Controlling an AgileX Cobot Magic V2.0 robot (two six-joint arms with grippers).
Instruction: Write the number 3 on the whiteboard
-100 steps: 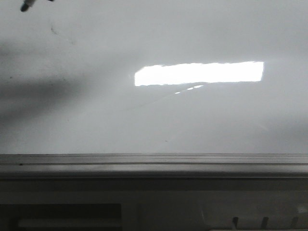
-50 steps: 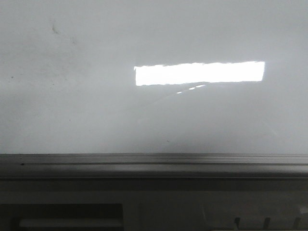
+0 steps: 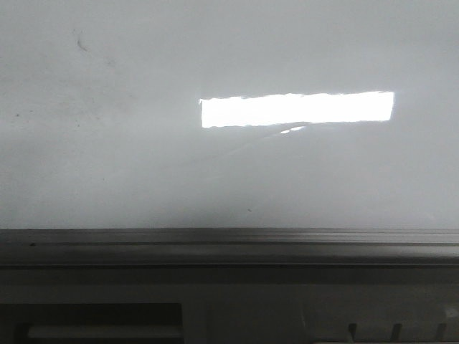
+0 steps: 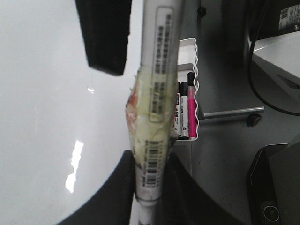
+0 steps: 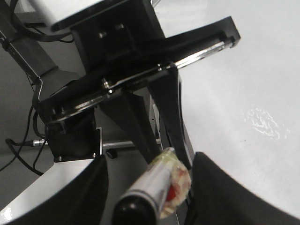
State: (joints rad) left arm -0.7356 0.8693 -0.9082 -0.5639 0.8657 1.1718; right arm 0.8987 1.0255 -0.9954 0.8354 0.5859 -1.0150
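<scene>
Shadow gone from whiteboard (image 3: 107, 165); one marker (image 4: 157, 93) between the two arms, seemingly.

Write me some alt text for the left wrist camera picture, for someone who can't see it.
A white marker, wrapped partway in yellowish tape, runs up the middle of the picture, held in the left gripper above the glossy whiteboard. Beyond the board's edge, a small white tray holds spare markers, one of them pink.
</scene>
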